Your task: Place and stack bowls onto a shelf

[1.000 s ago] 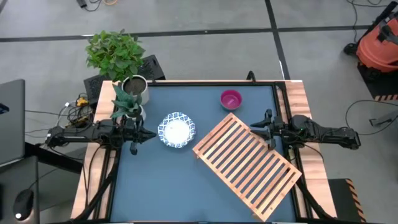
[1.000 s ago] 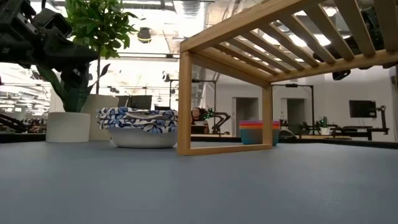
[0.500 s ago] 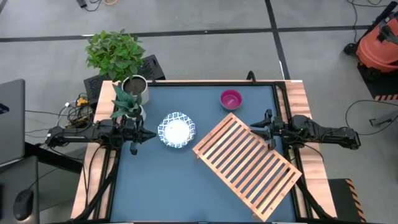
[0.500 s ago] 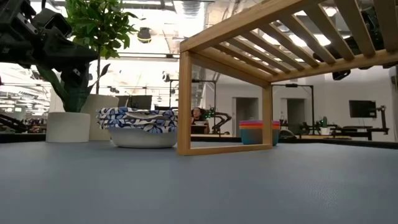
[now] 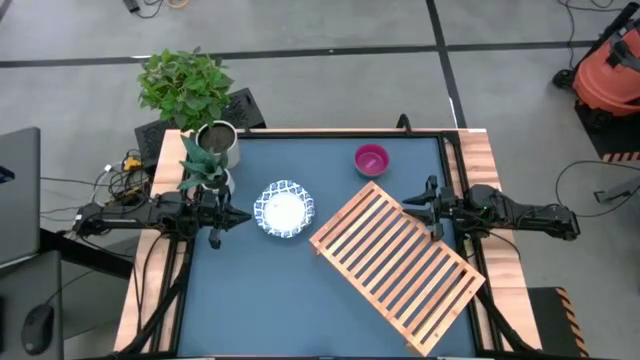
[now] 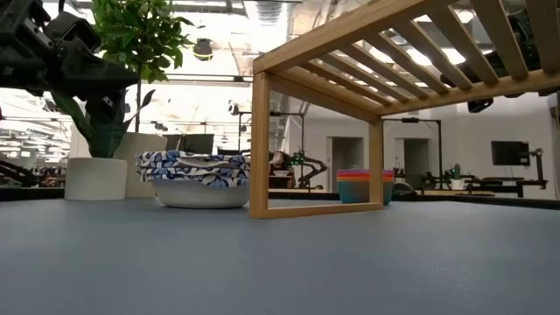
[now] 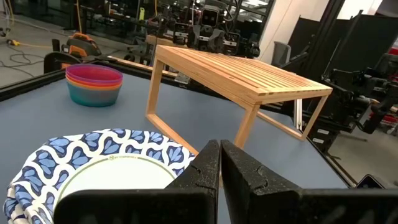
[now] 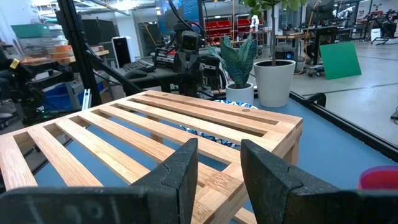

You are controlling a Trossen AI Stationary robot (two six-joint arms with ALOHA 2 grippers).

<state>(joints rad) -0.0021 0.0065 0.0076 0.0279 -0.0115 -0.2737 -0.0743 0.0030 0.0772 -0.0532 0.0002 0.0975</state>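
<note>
The light-wood slatted shelf (image 5: 395, 262) stands on its legs, set askew on the table's right half. A white bowl with a blue patterned rim (image 5: 284, 209) rests on its base left of the shelf. The three small bowls (image 5: 371, 159) sit nested near the far edge, magenta on top, orange-red and teal below (image 7: 93, 84). My left gripper (image 5: 246, 217) is shut and hovers level just left of the patterned bowl (image 7: 106, 168). My right gripper (image 5: 406, 205) is open and hovers level at the shelf's right far corner (image 8: 261, 134). Neither touches anything.
Two potted plants stand at the table's far left corner: a pale cylindrical pot (image 5: 217, 140) and a white pot with a broad-leaved plant (image 5: 200, 180). Bare blue tabletop (image 5: 260, 300) lies near the front edge, left of the shelf. Wooden rails run along both table sides.
</note>
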